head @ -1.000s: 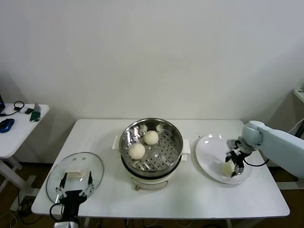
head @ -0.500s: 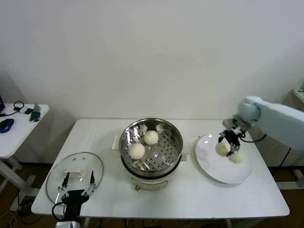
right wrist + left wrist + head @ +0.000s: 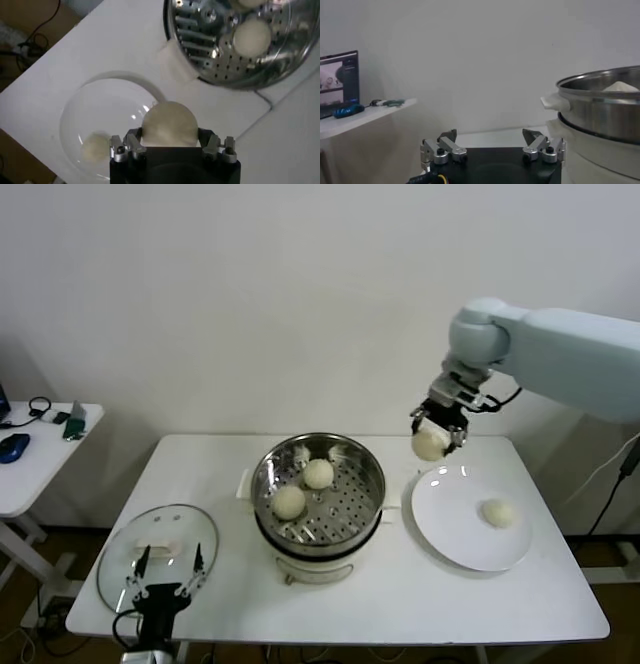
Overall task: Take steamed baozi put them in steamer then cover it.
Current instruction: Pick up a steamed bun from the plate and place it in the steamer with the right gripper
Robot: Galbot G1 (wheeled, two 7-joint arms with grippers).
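Above the far edge of the white plate (image 3: 455,549), the right gripper (image 3: 437,427) is hanging in the air with its fingers clamped on one bun (image 3: 430,444), and the steamer (image 3: 318,489) is lying to the robot's left of it and a little nearer the body, so the carry looks to be a sideways one across the gap between plate rim and pot rim. The bun is round, so no long axis is mattering here; what counts is finding a free patch of the perforated tray (image 3: 345,504). Two buns are already sitting on that tray, one (image 3: 318,473) toward the back and one (image 3: 288,501) nearer the front left, leaving the tray's right half bare, which is the side closest to the carrying arm. A fourth bun (image 3: 497,512) is waiting on the plate, so roughly half the loading seems done. The left gripper (image 3: 166,573) is hanging still in the air above the front left corner of the table (image 3: 400,614), fingers spread wide and holding nothing, just beside the glass lid (image 3: 158,549) that is lying flat there. The table is a plain white top against a bare pale wall (image 3: 300,304), with a small side table (image 3: 40,449) carrying cables and a blue mouse (image 3: 14,446) off to the left.
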